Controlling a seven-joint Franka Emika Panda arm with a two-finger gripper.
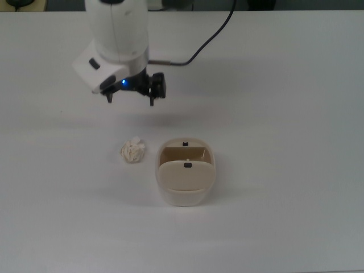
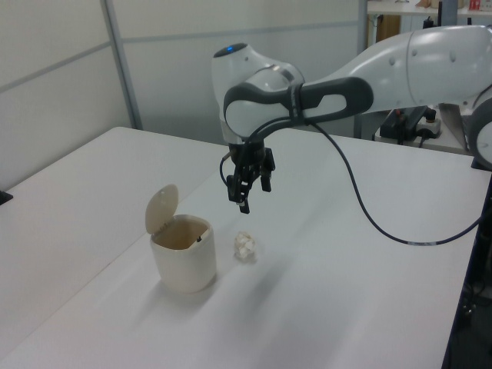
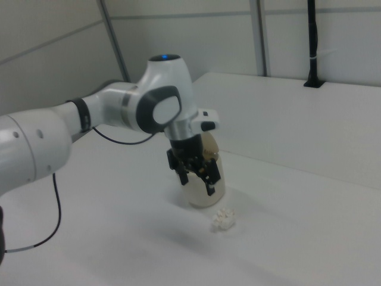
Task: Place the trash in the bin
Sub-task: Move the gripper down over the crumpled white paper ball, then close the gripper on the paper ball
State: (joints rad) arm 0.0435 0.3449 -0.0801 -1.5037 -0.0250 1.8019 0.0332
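gripper (image 1: 130, 97) hanging spread and empty above table (image 1: 284, 85) | paper ball (image 1: 132, 151) sitting just beside bin (image 1: 185, 196) | flap standing up, leaving opening clear for drop

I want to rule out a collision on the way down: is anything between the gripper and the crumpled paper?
Nothing visible. The gripper hangs open above the table, and the trash lies on bare surface below it. The bin stands beside the trash, apart from it and off that path.
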